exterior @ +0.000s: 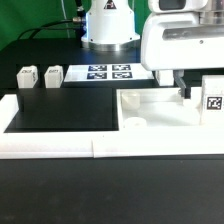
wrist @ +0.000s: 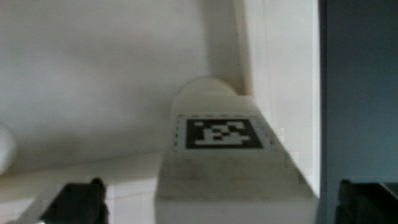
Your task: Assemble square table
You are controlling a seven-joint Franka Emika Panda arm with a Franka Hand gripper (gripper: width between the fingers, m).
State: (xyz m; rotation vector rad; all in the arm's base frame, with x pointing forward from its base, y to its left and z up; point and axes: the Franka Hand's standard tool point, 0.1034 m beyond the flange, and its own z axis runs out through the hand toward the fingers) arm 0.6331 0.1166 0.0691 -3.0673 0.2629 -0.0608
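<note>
The white square plate [exterior: 160, 108] lies on the exterior view's right, with a round corner socket [exterior: 131, 98]. One tagged white leg [exterior: 213, 96] stands on the plate's right part. My gripper [exterior: 186, 88] hangs low over the plate around the top of that leg. In the wrist view the leg [wrist: 222, 130] lies between my dark fingertips [wrist: 80, 200], tag facing the camera, with a gap on each side, so the jaws are open around it and not touching. The plate [wrist: 107, 80] fills the background. Two more legs [exterior: 27, 77] [exterior: 53, 75] stand at the far left.
Long white border rails [exterior: 50, 146] frame a black area on the left and front. The marker board [exterior: 108, 73] lies at the back by the robot base [exterior: 107, 25]. The plate's far edge meets a dark strip [wrist: 365, 80] in the wrist view.
</note>
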